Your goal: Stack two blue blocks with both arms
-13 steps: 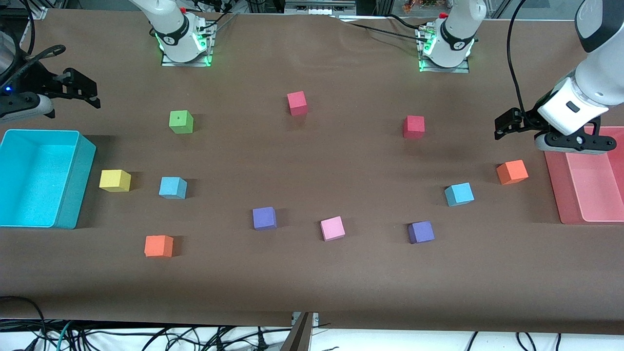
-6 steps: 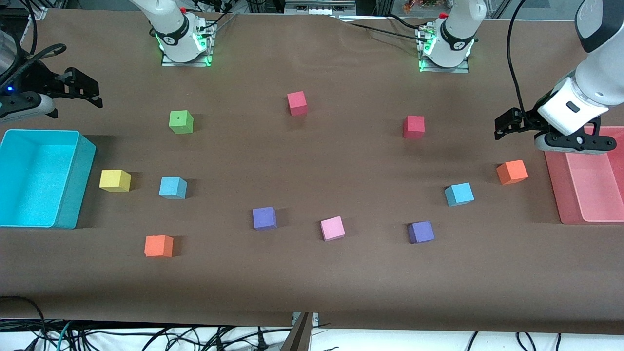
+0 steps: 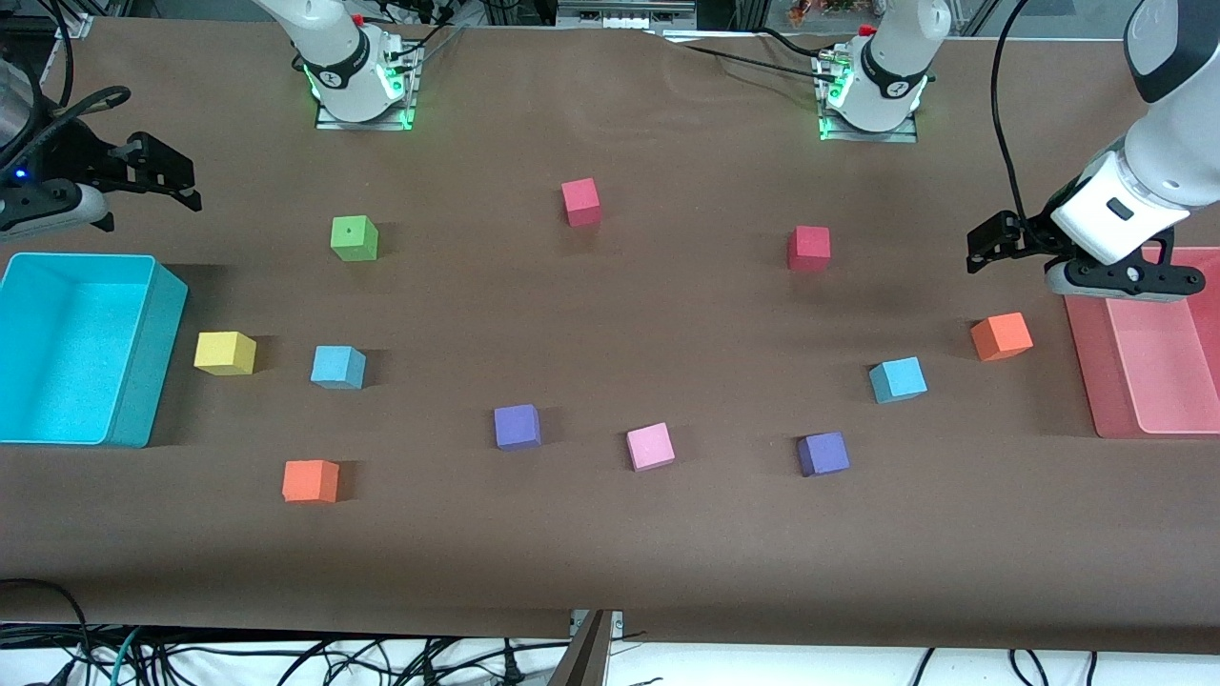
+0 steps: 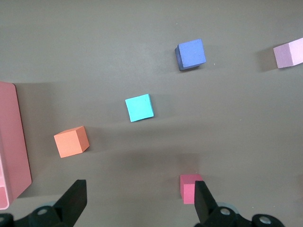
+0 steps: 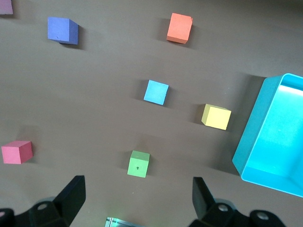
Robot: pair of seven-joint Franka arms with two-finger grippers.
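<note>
One blue block [image 3: 337, 367] lies beside the yellow cube at the right arm's end of the table. It also shows in the right wrist view [image 5: 156, 91]. The other blue block [image 3: 898, 379] lies toward the left arm's end, beside an orange cube. It also shows in the left wrist view [image 4: 139, 107]. My left gripper [image 3: 977, 250] is open and empty, up over the cloth next to the pink tray; it shows in its wrist view [image 4: 140, 204]. My right gripper [image 3: 186, 186] is open and empty, up over the cloth by the cyan bin; it shows in its wrist view [image 5: 137, 198].
A cyan bin [image 3: 143, 362] stands at the right arm's end and a pink tray [image 3: 1087, 362] at the left arm's end. Scattered cubes: yellow [image 3: 225, 353], green [image 3: 354, 238], orange [image 3: 310, 480] [image 3: 1001, 335], purple [image 3: 517, 426] [image 3: 823, 453], pink [image 3: 650, 446], red [image 3: 580, 202] [image 3: 808, 248].
My right gripper has drifted very slightly toward the table's middle. The left arm and all the blocks have not moved.
</note>
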